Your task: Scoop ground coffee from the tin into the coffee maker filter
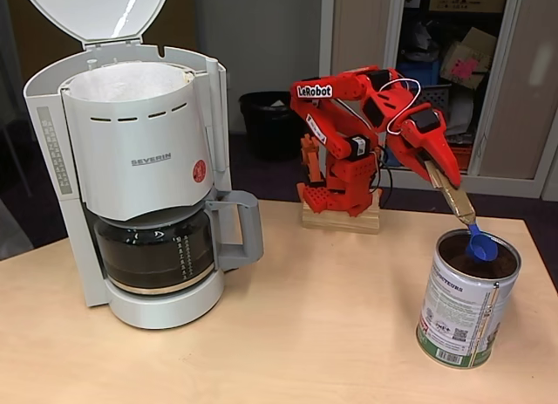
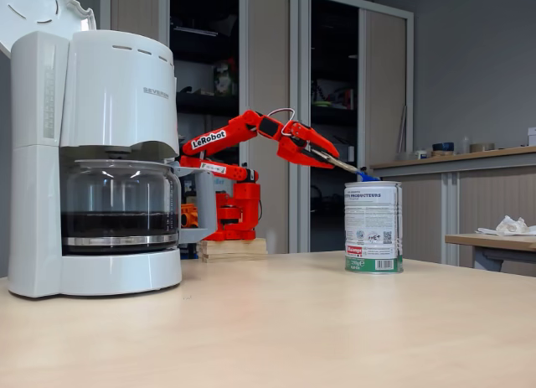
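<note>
So in a fixed view from above, the red arm reaches down to the right and its pincer [image 1: 452, 188] is pinching the handle of a blue scoop [image 1: 480, 245], with the scoop's bowl sitting just over the open top of the tin [image 1: 466, 308], which stands at the right end of the wooden surface [image 1: 296, 334]. The coffee maker filter [image 1: 122, 83] is way over on the left, in the top of the white coffee maker [image 1: 139, 173], lid flipped up, dark liquid in the glass carafe [image 1: 157, 251]. In a fixed view from low on the side, the pincer [image 2: 322, 156] is angled down at the tin [image 2: 373, 227], the blue scoop [image 2: 366, 177] right at its rim, and the coffee maker [image 2: 100, 153] stands well apart on the left.
</note>
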